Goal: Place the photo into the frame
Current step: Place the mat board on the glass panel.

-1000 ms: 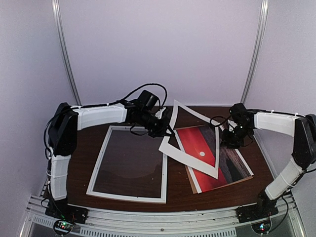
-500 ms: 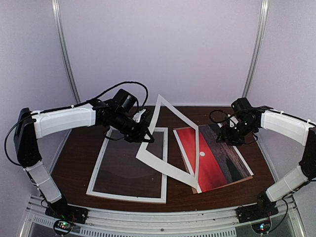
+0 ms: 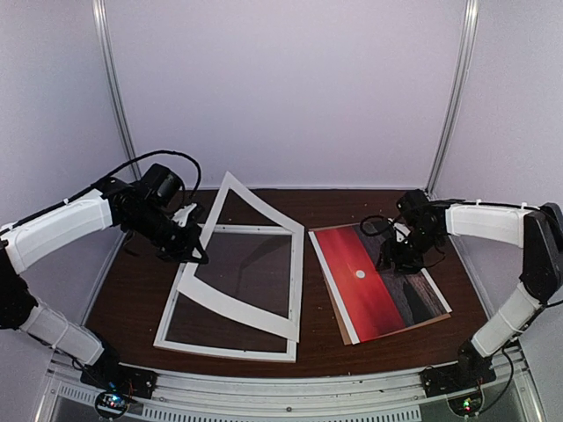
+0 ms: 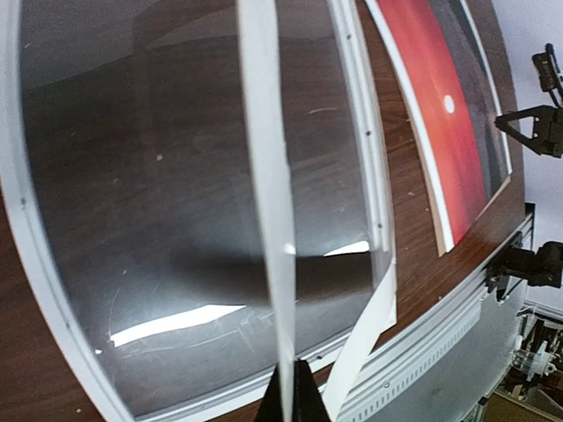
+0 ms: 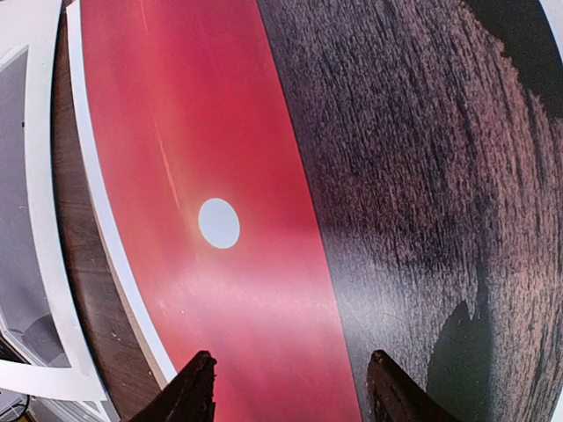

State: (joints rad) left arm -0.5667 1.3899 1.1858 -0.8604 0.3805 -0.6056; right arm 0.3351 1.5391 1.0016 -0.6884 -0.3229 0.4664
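Note:
The photo, a red sunset print with a white sun, lies flat at the right. At the left the white frame lies flat on the table, and its glass shows in the left wrist view. My left gripper is shut on the edge of a white paper mat, which hangs tilted over the frame. Low over the photo's far part my right gripper stands open, with nothing between its fingers.
A brown backing board lies under the photo, its edge showing at the left and front. The table's metal front rail runs along the near edge. Grey walls close the back and both sides.
My left arm has swung left, carrying the mat off the photo to above the frame. The photo now lies fully uncovered. My right gripper has opened wider and shifted slightly over the photo.

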